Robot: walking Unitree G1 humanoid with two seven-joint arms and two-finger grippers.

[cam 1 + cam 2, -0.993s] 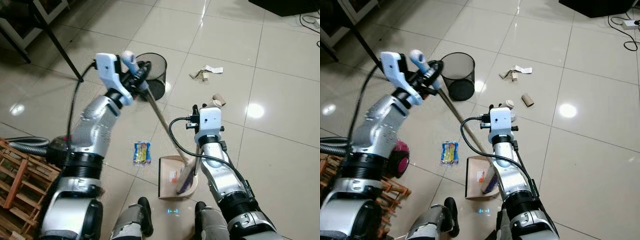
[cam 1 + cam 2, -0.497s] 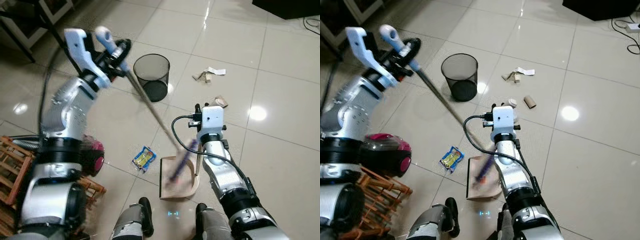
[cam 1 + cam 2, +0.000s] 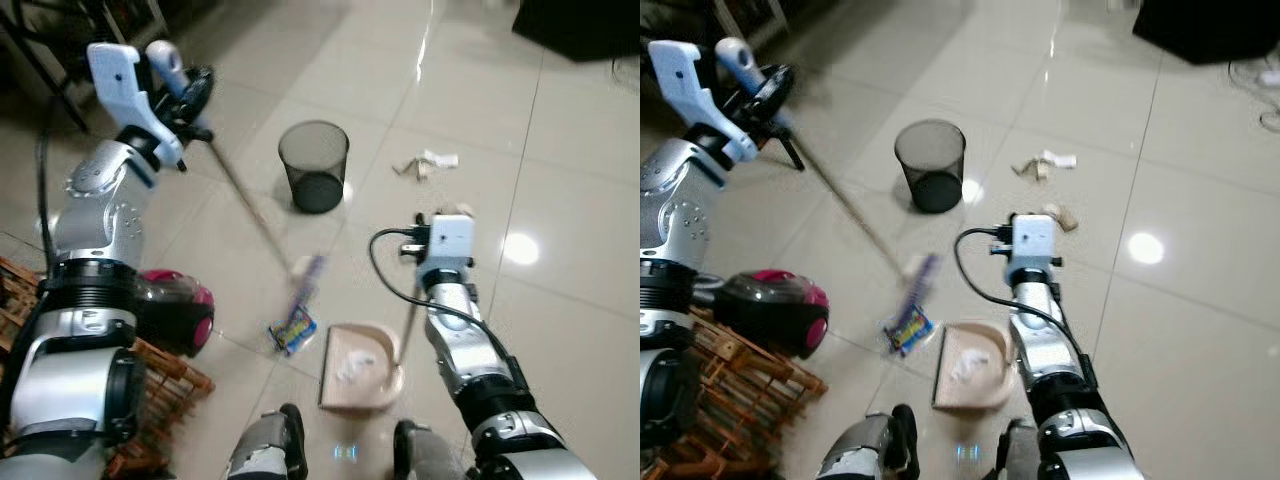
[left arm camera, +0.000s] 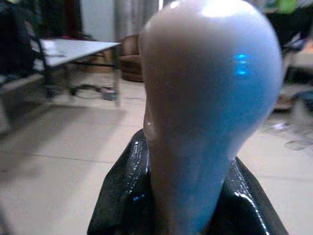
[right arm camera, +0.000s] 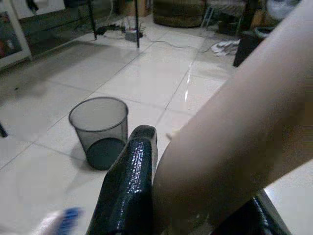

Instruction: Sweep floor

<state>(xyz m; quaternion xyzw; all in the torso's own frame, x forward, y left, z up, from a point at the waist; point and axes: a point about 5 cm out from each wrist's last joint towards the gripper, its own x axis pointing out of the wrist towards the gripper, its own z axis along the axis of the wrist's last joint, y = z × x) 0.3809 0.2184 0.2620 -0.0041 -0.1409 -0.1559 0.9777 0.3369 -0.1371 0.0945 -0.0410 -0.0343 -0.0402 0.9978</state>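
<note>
Broom handling: long, stiff and light by the look of it; the bristle end is soft and will flex on the tiles. The grip belongs at the rounded top of the shaft, where leverage over the head is greatest but fine control is weakest.
Broom appearance: the broom (image 3: 262, 228) has a thin pale shaft, a smooth pale blue knob at the top and a purple bristle head, blurred in the eye views.
Broom position: shaft slants from the raised left arm down to the floor (image 3: 560, 290); the head sits just above the snack wrapper (image 3: 293, 330), left of the dustpan.
Left end effector: the left end effector (image 3: 190, 90) is clenched on the broom's knob, held high at the robot's left; the wrist view shows black fingers (image 4: 124, 196) hugging the knob.
Right end effector: the right end effector (image 5: 190, 196) is clamped on the dustpan's pale upright handle, with a black finger along it.
Dustpan: the dustpan (image 3: 358, 368), beige, rests flat on the floor before the robot's feet, with pale debris inside.
Remaining litter: paper scraps (image 3: 425, 163) lie to the right of the mesh bin (image 3: 314, 166), well apart from the dustpan.
Risk: the glossy knob may slip or twist in the grip during a stroke.
</note>
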